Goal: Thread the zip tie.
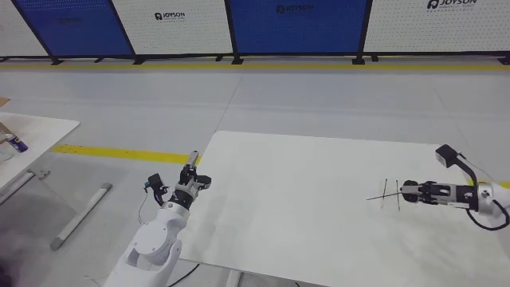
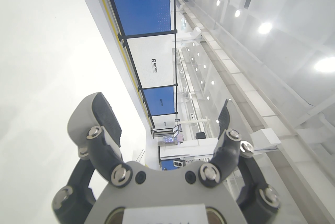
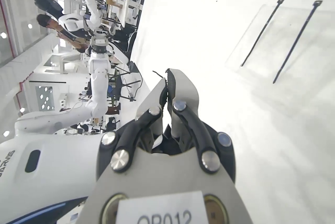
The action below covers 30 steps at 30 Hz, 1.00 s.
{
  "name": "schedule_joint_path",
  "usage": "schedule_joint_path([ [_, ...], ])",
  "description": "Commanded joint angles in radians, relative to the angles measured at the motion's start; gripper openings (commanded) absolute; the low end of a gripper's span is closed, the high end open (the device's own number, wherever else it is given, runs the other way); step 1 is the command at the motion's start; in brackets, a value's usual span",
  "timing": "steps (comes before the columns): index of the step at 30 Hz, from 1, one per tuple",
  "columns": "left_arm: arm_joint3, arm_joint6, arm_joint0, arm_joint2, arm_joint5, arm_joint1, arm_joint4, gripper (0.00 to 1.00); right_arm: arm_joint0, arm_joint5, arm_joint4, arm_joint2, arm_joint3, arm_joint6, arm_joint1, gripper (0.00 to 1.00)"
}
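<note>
Right gripper [image 3: 166, 78] clenches a zip tie [image 1: 376, 198] at the right edge of the table [image 1: 303, 207]; my released left gripper [image 2: 162, 100] should approach slowly.

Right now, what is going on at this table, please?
The right gripper is shut on a black zip tie, which sticks out toward the middle of the white table. Two more zip ties lie side by side on a clear sheet close by. The left gripper is open and holds nothing, at the table's opposite edge. The held tie looks straight, not yet threaded.
</note>
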Motion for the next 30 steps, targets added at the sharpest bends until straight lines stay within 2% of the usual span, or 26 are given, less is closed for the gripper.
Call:
schedule_joint_path([
  [1,0.0,0.0,0.0,0.0,0.0,0.0,0.0,1.0,0.0,0.0,0.0,0.0,-0.001,0.0,0.0,0.0],
  [10,0.0,0.0,0.0,0.0,0.0,0.0,0.0,1.0,-0.006,0.002,0.003,0.001,-0.007,-0.018,0.0,0.0],
  [13,0.0,0.0,0.0,0.0,0.0,0.0,0.0,1.0,-0.047,0.0,0.064,0.021,-0.068,-0.073,-0.002,0.0],
  [17,0.0,0.0,0.0,0.0,0.0,0.0,0.0,1.0,-0.116,0.0,0.142,0.065,-0.168,-0.089,0.0,0.0],
  [22,0.0,0.0,0.0,0.0,0.0,0.0,0.0,1.0,-0.174,0.0,0.17,0.073,-0.243,-0.131,-0.012,0.0],
  [26,0.0,0.0,0.0,0.0,0.0,0.0,0.0,1.0,-0.181,0.0,0.173,0.048,-0.251,-0.141,-0.03,0.0],
  [28,0.0,0.0,0.0,0.0,0.0,0.0,0.0,1.0,-0.173,0.0,0.196,0.02,-0.218,-0.112,-0.042,0.0],
  [30,0.0,0.0,0.0,0.0,0.0,0.0,0.0,1.0,-0.173,0.0,0.196,0.02,-0.218,-0.112,-0.042,0.0],
])
